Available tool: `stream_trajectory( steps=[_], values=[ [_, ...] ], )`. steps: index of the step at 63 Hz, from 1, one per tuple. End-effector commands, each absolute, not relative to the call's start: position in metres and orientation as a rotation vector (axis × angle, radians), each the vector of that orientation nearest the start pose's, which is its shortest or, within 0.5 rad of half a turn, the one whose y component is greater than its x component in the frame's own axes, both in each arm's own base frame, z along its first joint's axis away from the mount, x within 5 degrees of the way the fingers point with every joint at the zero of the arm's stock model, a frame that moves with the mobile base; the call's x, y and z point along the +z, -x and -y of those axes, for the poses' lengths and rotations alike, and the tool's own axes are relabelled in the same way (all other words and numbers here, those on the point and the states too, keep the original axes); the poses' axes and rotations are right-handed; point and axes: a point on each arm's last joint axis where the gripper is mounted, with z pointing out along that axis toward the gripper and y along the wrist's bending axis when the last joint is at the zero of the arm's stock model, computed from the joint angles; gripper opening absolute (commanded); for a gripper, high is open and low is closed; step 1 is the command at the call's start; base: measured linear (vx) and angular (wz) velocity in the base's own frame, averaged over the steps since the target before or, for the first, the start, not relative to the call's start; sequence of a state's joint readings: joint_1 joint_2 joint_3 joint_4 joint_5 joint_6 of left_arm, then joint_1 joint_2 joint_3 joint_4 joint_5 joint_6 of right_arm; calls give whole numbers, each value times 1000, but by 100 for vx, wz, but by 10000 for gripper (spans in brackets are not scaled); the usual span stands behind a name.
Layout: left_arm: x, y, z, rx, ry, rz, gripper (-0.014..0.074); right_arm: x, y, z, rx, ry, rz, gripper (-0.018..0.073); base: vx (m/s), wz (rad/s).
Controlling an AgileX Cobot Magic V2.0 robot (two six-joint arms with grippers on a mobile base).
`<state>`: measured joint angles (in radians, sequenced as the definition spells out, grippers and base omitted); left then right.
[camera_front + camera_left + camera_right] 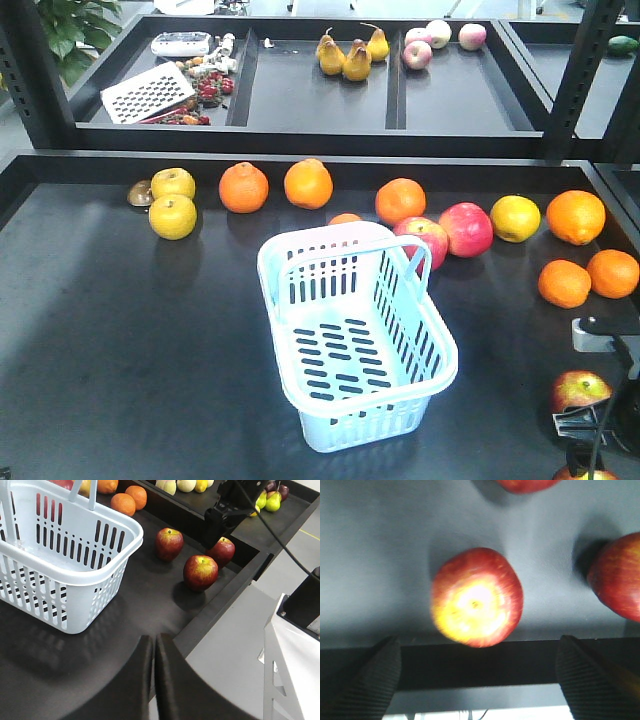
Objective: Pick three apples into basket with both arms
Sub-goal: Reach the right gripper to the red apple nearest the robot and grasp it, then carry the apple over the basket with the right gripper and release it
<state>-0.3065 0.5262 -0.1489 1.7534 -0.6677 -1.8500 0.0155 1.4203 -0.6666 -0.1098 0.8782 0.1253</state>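
The three dark red apples [200,572] sit on the black bench [125,615], out to the right of the basket [365,425] and well apart from it, down by the bench's front right corner. They are grouped near one another but not touching, all standing stem-up. From the front only two of them can be made out, low behind the right arm [610,345].

One apple [476,597] sits directly below the right claw [479,642], close to the bench's front lip. That claw is spread wide, with a ribbed fingertip [367,680] on either side of the fruit, and neither one touches it. The other two apples show at the top and right edges of that view.

The left claw [154,641] hangs at the near left of the basket. Its two dark fingers are pressed together with nothing between them.

The basket itself stands upright in the middle of the bench with its handle [340,257] raised.

Just behind its far right corner are two pink-red apples [465,228]. Oranges [244,187] are strung along the bench beyond it, and more oranges lie further right. Round yellow fruit [172,216] sits off to its far left. Pears [357,62] rest in a tray on the shelf behind.
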Motion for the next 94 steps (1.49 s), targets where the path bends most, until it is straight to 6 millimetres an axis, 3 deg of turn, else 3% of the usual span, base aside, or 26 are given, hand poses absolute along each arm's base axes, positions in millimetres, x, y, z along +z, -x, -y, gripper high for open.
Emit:
stream_trajectory(
  steps=[1, 18, 70, 80, 94],
  values=[
    [222, -68, 79, -842, -716, -1886, -8, 181, -219, 13, -146, -102, -3068, 596, 0, 0],
    [222, -68, 79, -842, -716, -1886, -8, 164, -225, 14, -50, -108, -3126, 595, 0, 0],
    [222, -68, 79, -842, -716, -1886, -8, 106, -239, 15, -53, -71, -3250, 586, 0, 0],
    [222, -68, 79, -842, -716, -1886, -8, 112, -240, 14, -46, -80, -3222, 453, 0, 0],
    [222, -68, 79, -842, -716, -1886, -8, 143, -238, 13, -35, -52, -3106, 53, 0, 0]
  ],
)
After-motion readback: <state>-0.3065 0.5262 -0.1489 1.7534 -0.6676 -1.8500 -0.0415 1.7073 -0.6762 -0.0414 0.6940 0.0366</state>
